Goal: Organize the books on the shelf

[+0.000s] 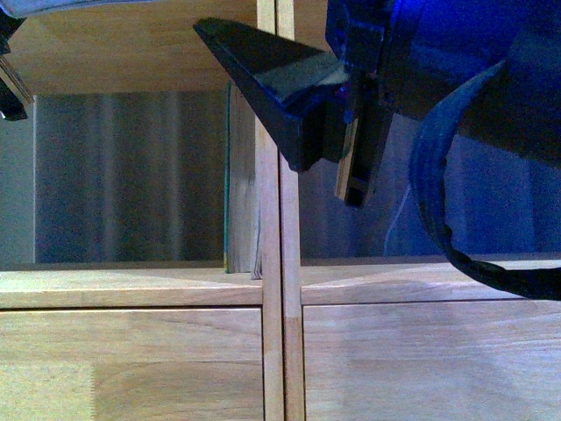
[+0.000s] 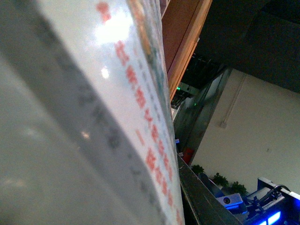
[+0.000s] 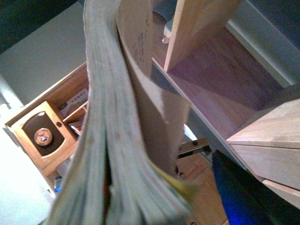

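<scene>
The light wood shelf [image 1: 280, 289] fills the front view, with its central upright running down the middle. My right gripper [image 1: 355, 180] hangs at the upper right, shut on a book with pale pages. The gripper's finger shows as a dark wedge [image 1: 272, 79] reaching left across the upright. In the right wrist view the book's fanned cream pages [image 3: 108, 140] hide the jaws. A teal edge with cream pages [image 1: 241, 193] stands in the left compartment against the upright. My left gripper [image 1: 9, 83] is at the top left edge. It is shut on the thin pale booklet [image 2: 93, 117], which has red print.
Two plain drawer fronts [image 1: 131, 360] [image 1: 429, 360] lie below the shelf board [image 1: 131, 285]. A black cable loop [image 1: 438, 210] hangs in front of the right compartment. A small wooden cabinet [image 3: 42, 136] shows in the right wrist view. A dark finger [image 2: 201, 197] lies beside the booklet.
</scene>
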You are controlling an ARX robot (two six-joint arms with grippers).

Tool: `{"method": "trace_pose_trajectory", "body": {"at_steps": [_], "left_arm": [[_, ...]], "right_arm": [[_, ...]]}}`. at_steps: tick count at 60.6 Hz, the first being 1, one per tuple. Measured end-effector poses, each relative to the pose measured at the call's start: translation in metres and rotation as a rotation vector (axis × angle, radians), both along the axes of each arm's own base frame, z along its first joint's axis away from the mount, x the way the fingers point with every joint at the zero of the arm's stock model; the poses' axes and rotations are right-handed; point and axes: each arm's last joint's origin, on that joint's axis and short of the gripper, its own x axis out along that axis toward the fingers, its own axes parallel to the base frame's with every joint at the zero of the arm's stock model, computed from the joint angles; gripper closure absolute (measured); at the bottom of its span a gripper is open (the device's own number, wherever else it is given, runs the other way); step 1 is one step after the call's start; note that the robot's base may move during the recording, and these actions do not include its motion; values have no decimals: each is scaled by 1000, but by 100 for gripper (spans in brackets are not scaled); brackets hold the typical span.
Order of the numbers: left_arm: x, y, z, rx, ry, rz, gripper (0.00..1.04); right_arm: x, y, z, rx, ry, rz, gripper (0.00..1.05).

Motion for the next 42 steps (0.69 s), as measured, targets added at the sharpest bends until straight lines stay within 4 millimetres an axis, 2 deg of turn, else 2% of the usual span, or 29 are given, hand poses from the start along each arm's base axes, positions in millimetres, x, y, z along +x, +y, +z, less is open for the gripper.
{"method": "trace_pose_trajectory", "body": {"at_steps": [8,17,21,31,38,42], "left_arm": [[10,5,5,10,40,76,97],[35,13,2,63,74,330,97],[48,19,-5,130,55,461,97],[84,34,-22,334,-123,807,97],[109,41,-22,458,-235,1006,97],[122,44,-21,510,-271,1063,97]], "right_arm": [[0,-12,-9,-11,23,-38,25],[-8,-40,-17,-27,20,-85,6],[-15,-55,-17,-28,9,-110,7],[-35,-92,-21,-56,-13,-187,7],[-55,-109,-27,-125,-33,-246,7],[-72,-116,-30,-213,-76,-304,7]]}}
